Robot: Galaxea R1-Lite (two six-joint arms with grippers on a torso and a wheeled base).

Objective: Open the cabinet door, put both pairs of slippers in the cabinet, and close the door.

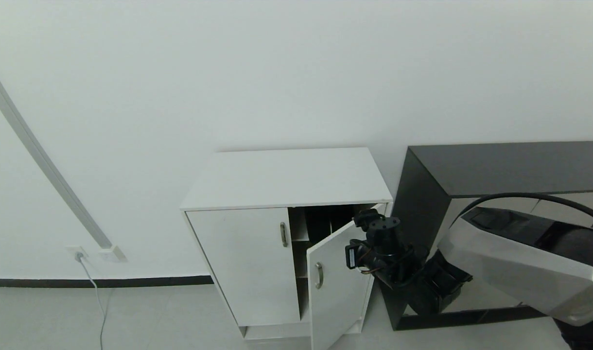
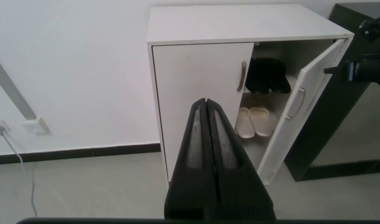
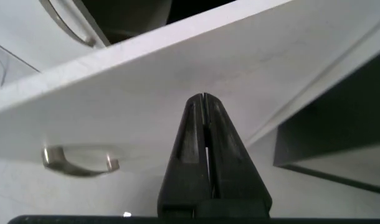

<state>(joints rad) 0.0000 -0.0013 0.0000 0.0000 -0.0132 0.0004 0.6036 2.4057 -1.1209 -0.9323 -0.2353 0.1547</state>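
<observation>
black slippers (image 2: 268, 74) sit on the cabinet's (image 1: 287, 177) upper shelf and white slippers (image 2: 253, 120) on the shelf below. the right gripper (image 3: 204, 99), fingers pressed together, meets the half-open door's (image 1: 338, 287) outer face near its top edge, likely to push it shut. the left gripper (image 2: 205, 102), also closed, hangs well back.

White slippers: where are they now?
Left wrist view: the white slippers sit inside the cabinet, just below the black slippers, beside the half-open right door.
</observation>
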